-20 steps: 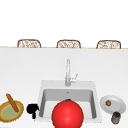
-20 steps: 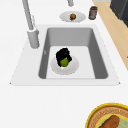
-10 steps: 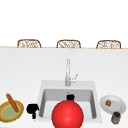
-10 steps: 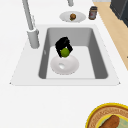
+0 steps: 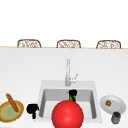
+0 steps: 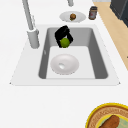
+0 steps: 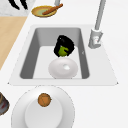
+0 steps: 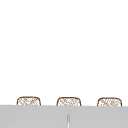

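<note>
My right hand [image 5: 72, 92] hangs over the sink [image 5: 50, 93] with its fingers curled round a green lime [image 6: 65, 42]. From the left side the hand [image 6: 62, 33] is held above and beyond a white bowl [image 6: 64, 64] on the sink floor. From the right side the hand [image 7: 65, 42] and the lime [image 7: 61, 50] are up above the bowl [image 7: 63, 68], apart from it. My left hand [image 5: 32, 110] stays idle over the counter left of the sink, fingers relaxed.
A tall faucet [image 5: 67, 72] stands behind the sink. A yellow bowl [image 5: 11, 110] with a brown stick sits at the left. At the right are a white plate [image 5: 113, 103] with a brown round item and a dark jar [image 5: 115, 117]. A big red ball [image 5: 67, 114] covers the sink's front.
My right hand has lifted the lime up out of the white bowl and a little toward the sink's right end. The left hand has not moved.
</note>
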{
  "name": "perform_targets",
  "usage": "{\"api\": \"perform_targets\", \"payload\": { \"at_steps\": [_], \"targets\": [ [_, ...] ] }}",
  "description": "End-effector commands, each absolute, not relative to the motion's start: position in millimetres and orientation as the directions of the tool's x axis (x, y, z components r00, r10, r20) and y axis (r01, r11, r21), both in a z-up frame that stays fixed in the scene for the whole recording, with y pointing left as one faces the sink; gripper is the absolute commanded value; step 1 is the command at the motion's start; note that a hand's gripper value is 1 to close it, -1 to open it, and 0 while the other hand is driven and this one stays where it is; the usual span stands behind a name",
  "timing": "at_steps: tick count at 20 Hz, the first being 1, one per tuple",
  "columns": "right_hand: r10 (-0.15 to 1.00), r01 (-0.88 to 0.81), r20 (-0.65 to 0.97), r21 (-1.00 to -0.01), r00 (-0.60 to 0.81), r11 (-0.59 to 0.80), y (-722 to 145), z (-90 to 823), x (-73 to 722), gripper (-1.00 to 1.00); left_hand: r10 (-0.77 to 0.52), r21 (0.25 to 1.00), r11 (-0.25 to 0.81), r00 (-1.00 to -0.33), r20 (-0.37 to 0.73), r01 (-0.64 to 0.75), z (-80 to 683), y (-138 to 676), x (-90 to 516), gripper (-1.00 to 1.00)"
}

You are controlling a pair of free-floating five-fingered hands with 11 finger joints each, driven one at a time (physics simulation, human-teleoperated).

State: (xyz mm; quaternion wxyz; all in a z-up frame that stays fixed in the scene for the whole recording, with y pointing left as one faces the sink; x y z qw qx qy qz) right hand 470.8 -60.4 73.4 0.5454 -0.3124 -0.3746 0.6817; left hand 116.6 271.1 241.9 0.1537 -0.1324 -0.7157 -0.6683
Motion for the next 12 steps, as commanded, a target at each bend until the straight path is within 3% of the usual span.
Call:
{"api": "perform_targets", "payload": {
  "at_steps": [1,12],
  "targets": [
    [0.993,-0.514,0.013,-0.857,-0.114,-0.048,-67,95,471,1.0,-0.016,0.916,0.072,-0.918,0.397,0.395,242,271,117,0.0],
    [0.995,-0.516,-0.016,-0.854,-0.103,-0.067,-101,143,471,1.0,-0.016,0.916,0.072,-0.918,0.397,0.395,242,271,117,0.0]
  ]
}}
